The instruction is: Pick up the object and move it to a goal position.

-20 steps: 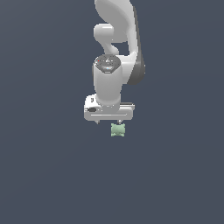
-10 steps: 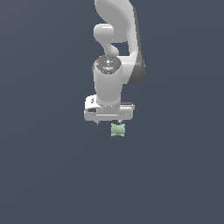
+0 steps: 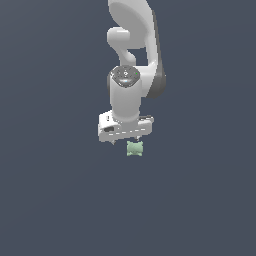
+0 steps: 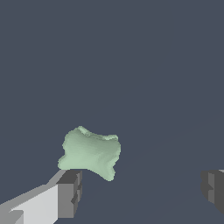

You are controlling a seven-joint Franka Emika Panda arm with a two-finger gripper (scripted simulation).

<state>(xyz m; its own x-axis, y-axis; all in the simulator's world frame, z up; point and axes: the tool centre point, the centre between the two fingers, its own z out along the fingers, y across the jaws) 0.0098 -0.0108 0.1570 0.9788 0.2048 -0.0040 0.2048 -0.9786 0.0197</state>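
Note:
The object [image 3: 134,148] is a small pale mint-green lump with knobbly corners, lying on the dark grey floor. In the exterior view it shows just below the white hand of my gripper [image 3: 125,138], toward the exterior view's right. The wrist view shows the object [image 4: 89,153] close to one grey fingertip [image 4: 70,192], just beyond it, not centred in the gap. The other fingertip [image 4: 213,188] stands far off it. My gripper [image 4: 142,190] is open, with nothing between its fingers.
A plain dark grey floor [image 3: 55,200] spreads all around. The white arm [image 3: 132,60] rises behind the hand. No other objects show.
The hand has come down slightly toward the object. The object has not moved.

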